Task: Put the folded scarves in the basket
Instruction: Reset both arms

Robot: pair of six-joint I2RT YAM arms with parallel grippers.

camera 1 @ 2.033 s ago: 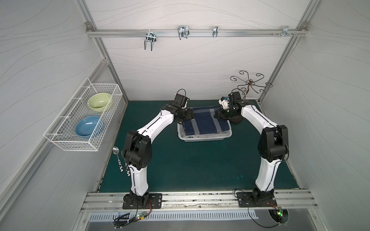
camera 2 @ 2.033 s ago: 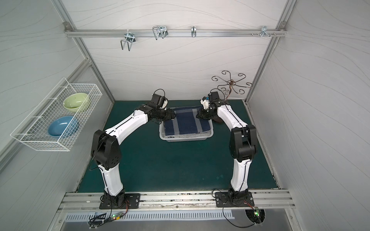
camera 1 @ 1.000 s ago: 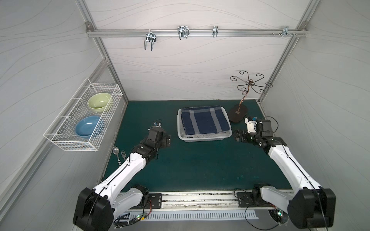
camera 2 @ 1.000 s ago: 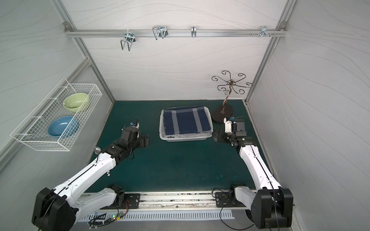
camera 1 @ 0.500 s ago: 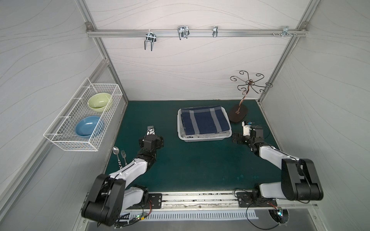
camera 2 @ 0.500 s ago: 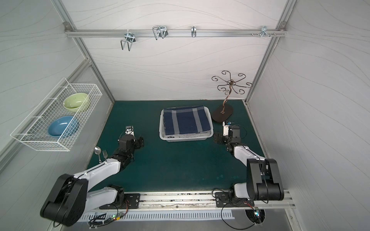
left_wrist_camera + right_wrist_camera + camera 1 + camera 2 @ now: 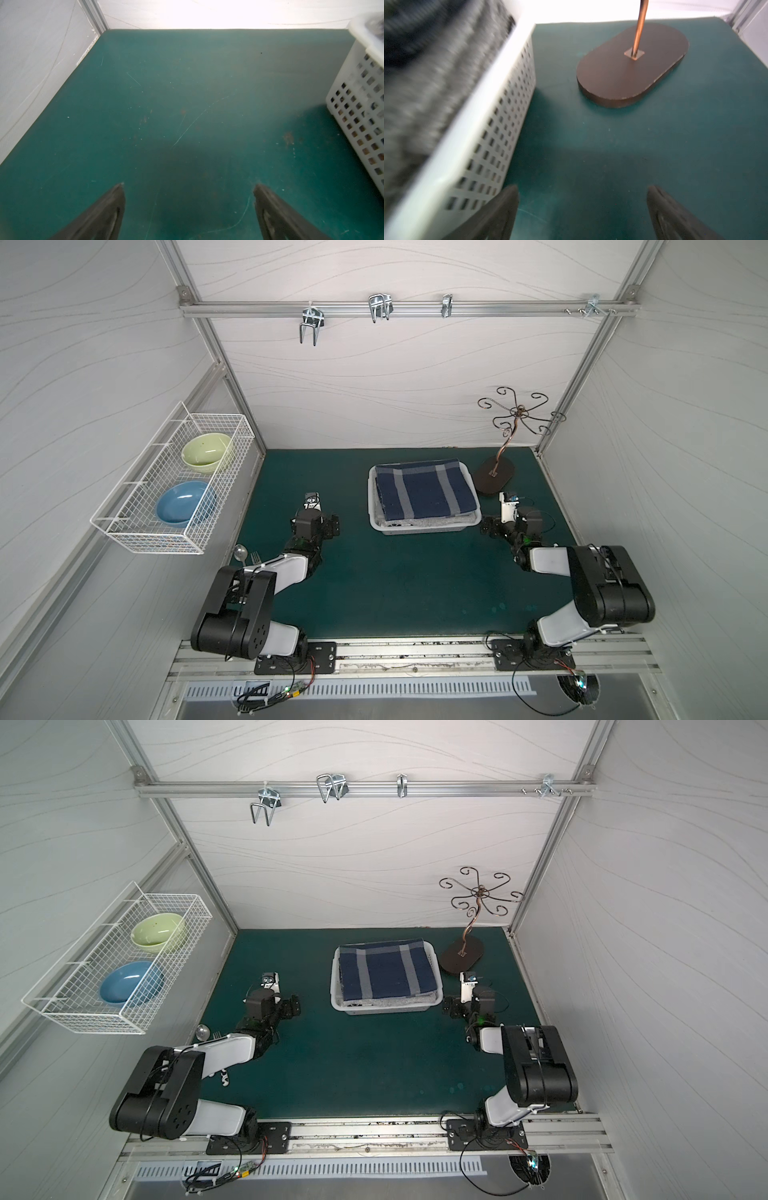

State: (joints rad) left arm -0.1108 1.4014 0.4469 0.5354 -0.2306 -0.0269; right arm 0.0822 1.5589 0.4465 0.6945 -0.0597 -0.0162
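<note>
Though scarf (image 7: 426, 489) lies in basket (image 7: 419, 528), wrist views blur, crop both

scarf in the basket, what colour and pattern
Navy blue with pale grey crossing stripes; the scarf shows best in both top views.

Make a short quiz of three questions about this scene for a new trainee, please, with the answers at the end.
1. True or false: the folded scarf already lies inside the basket.
2. What stands on the mat beside the basket, on the side of the right gripper? A) a brown hook stand B) a kettle C) a book
3. Fill the gap: the left gripper and the right gripper are both ___ and hold nothing.

Key: 1 true; 2 A; 3 open.
</note>
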